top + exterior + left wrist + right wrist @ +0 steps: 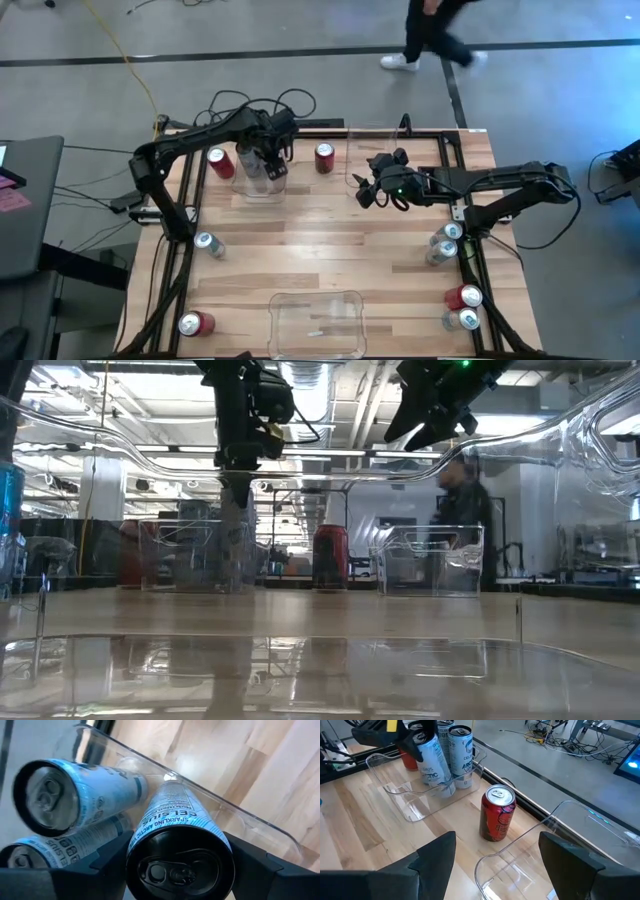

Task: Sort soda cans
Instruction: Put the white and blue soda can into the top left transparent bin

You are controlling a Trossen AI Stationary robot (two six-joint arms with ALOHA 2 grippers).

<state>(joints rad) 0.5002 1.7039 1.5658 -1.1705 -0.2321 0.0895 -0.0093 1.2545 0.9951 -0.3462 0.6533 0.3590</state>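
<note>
The left pincer grasps a blue can upright over the bin near the counter's far edge (two like cans inside). The released right pincer faces the red can, standing upright just ahead.

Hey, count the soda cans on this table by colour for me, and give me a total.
Red metal soda cans: 4
Silver-and-blue cans at the clear plastic bin, one held by the left gripper: 3
Pale silvery cans loose on the table: 4
Total: 11
</note>
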